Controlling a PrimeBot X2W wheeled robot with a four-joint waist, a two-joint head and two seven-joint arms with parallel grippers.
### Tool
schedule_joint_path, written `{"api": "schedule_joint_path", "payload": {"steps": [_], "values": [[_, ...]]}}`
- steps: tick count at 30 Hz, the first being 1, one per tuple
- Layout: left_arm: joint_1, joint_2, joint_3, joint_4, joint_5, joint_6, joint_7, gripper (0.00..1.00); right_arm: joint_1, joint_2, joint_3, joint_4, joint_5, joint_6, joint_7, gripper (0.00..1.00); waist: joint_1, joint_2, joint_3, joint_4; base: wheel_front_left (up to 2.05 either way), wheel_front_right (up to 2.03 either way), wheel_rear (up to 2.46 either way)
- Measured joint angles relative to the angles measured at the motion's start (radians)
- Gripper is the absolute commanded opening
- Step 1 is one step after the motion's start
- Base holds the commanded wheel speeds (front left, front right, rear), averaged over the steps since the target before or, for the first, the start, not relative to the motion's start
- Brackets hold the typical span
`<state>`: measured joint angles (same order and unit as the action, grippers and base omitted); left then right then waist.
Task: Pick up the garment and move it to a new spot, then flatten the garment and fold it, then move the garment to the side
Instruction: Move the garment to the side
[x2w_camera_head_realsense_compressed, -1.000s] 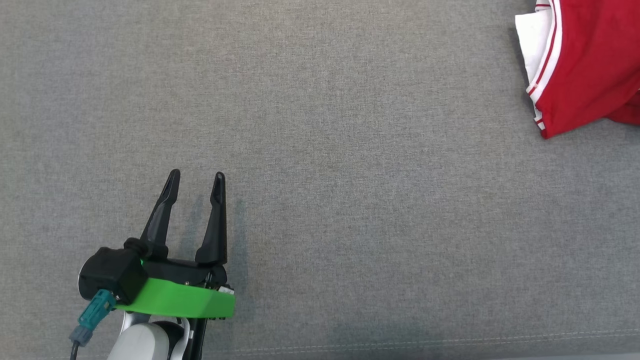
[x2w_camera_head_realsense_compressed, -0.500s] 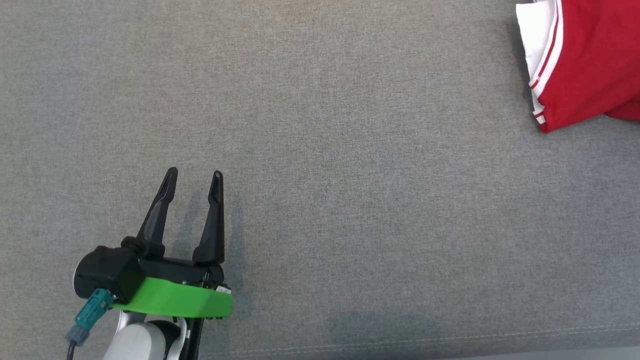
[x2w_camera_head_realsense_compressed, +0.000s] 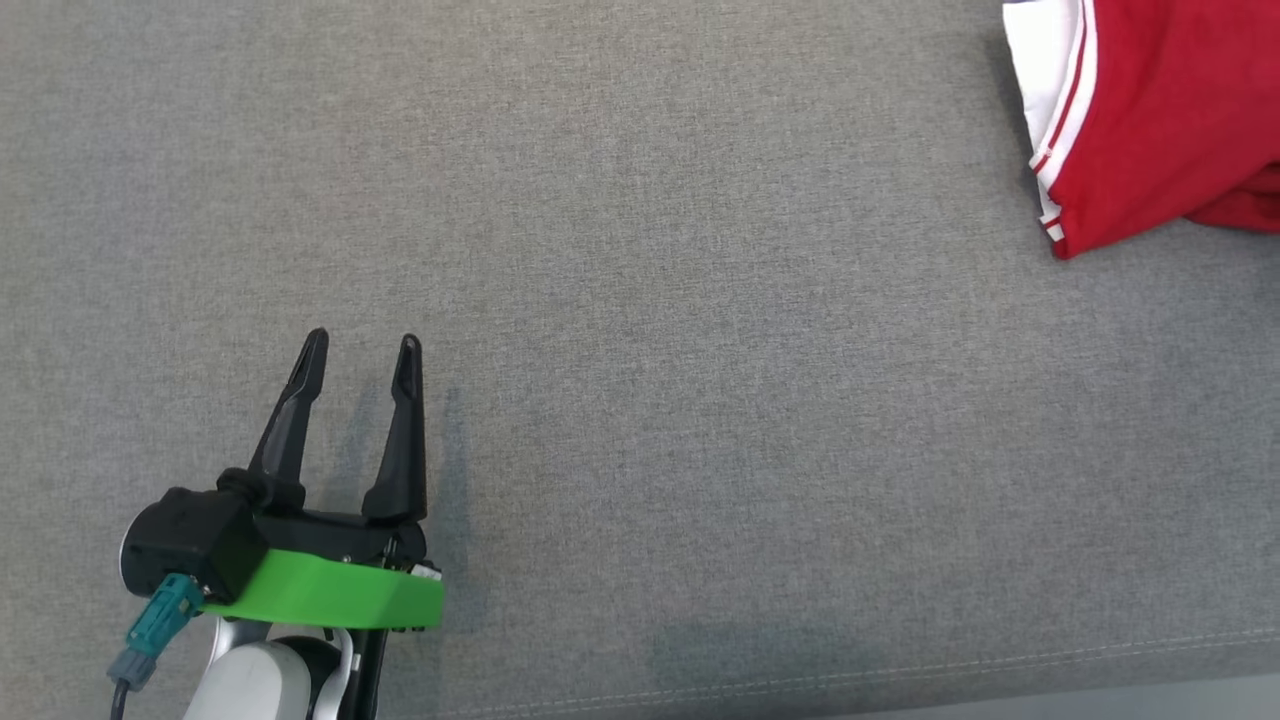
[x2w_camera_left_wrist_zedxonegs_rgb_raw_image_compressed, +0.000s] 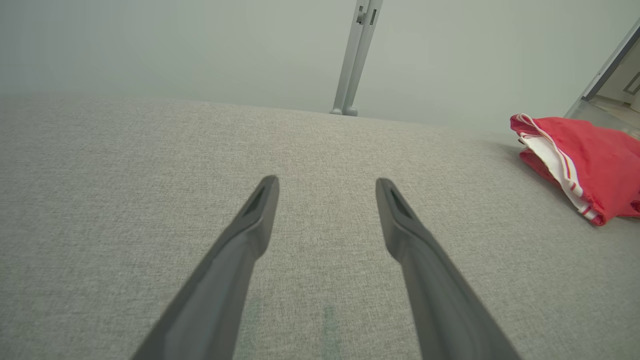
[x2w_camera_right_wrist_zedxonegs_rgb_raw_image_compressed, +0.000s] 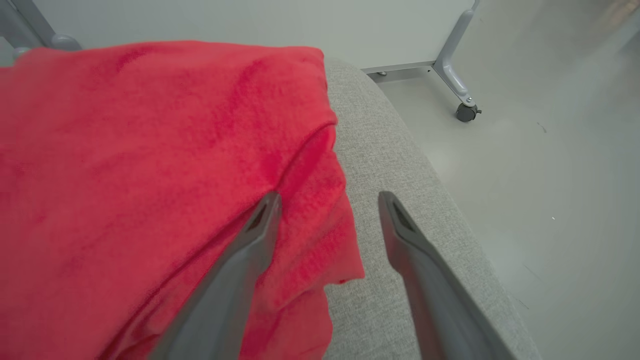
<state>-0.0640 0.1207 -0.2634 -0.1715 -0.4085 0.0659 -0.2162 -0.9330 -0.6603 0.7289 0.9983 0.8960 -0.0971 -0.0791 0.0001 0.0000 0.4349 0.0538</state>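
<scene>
The garment (x2w_camera_head_realsense_compressed: 1150, 110) is red with white striped trim, folded into a bundle at the far right of the grey fabric surface (x2w_camera_head_realsense_compressed: 700, 350); it also lies at the right edge of the left wrist view (x2w_camera_left_wrist_zedxonegs_rgb_raw_image_compressed: 585, 160). My left gripper (x2w_camera_head_realsense_compressed: 360, 350) hovers open over bare fabric at the lower left, far from it, nothing between its fingers (x2w_camera_left_wrist_zedxonegs_rgb_raw_image_compressed: 325, 190). My right gripper (x2w_camera_right_wrist_zedxonegs_rgb_raw_image_compressed: 327, 200) stands open just above the garment's (x2w_camera_right_wrist_zedxonegs_rgb_raw_image_compressed: 150, 165) right edge, its left finger over the red cloth, its right finger over grey fabric, gripping nothing.
The surface's rounded right edge (x2w_camera_right_wrist_zedxonegs_rgb_raw_image_compressed: 450, 220) drops to a pale floor, where a grey wheeled frame leg (x2w_camera_right_wrist_zedxonegs_rgb_raw_image_compressed: 462, 100) stands. A grey post (x2w_camera_left_wrist_zedxonegs_rgb_raw_image_compressed: 355, 55) rises behind the surface's far edge. A stitched seam (x2w_camera_head_realsense_compressed: 900, 675) runs along the near edge.
The whole head view shifted slightly left and up, so the camera moved. The garment lies where it was on the surface, and the left gripper holds its open pose.
</scene>
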Motion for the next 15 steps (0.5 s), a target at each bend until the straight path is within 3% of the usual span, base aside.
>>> {"api": "schedule_joint_path", "payload": {"steps": [11,15], "values": [[-0.002,-0.001,-0.001,0.008,-0.001,0.0,0.0,1.0,-0.064,0.011,0.021,-0.054,-0.043,0.048,-0.097,1.0,0.0,0.0,-0.039,-0.05,0.0,0.0,0.0],[-0.024,-0.002,0.0,0.034,-0.002,-0.001,-0.002,1.0,-0.074,0.044,0.021,-0.081,-0.045,0.071,-0.143,1.0,0.0,0.0,-0.067,-0.072,0.0,0.0,0.0]]}}
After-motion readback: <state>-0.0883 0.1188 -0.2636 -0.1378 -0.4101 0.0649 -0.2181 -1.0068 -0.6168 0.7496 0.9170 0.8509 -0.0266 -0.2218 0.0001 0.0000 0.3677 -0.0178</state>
